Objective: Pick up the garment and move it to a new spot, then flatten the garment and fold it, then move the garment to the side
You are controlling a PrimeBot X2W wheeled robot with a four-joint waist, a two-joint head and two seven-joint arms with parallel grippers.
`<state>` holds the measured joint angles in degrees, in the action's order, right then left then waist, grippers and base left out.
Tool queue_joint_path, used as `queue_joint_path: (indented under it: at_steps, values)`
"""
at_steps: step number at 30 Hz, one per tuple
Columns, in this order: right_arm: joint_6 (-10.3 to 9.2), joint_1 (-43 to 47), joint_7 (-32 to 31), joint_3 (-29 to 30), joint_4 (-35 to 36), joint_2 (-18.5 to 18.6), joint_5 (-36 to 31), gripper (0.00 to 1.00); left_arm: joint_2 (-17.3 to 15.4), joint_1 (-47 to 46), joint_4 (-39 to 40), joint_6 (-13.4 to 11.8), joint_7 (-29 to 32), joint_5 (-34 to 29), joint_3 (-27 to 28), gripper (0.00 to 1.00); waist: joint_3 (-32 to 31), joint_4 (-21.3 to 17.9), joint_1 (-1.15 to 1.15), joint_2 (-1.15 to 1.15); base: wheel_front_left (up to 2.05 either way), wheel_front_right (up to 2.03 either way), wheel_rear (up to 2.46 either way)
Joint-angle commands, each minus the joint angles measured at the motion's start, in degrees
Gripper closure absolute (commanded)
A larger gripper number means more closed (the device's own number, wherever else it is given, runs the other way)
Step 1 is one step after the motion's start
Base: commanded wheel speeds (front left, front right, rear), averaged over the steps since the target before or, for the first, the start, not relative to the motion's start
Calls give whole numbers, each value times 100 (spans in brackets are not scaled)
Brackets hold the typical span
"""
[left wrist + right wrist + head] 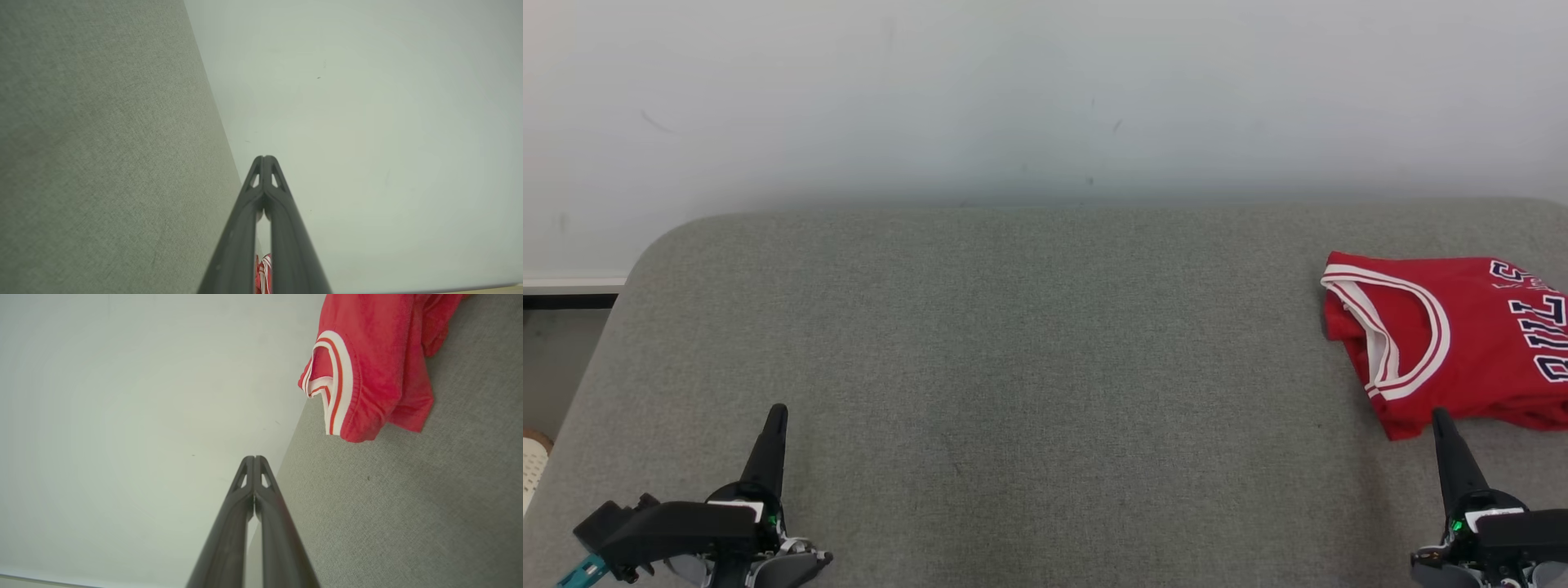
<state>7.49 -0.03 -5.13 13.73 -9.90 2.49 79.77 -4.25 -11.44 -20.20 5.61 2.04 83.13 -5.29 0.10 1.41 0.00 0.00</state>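
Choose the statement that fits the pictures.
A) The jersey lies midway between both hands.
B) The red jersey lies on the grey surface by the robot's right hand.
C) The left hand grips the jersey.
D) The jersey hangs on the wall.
B: the red jersey lies at the right end of the grey surface, just beyond the shut right hand.

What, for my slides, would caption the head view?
Red jersey at the right of the grey table; left claw and right claw shut.
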Motion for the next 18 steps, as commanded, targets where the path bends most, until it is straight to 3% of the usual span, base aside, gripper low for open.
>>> queue_joint_path:
  at_steps: [1, 18]
  values:
    - [1, -107, -34, 30, -3, 51, 140, 100, -5, -123, -1, 48, 35, 109, 52, 100, 4, -7, 0, 0, 0, 0, 0]
    - [1, -277, -174, 76, -114, 57, 835, 100, 83, -234, -99, 148, 181, 707, 206, 100, 45, -88, 0, 0, 0, 0, 0]
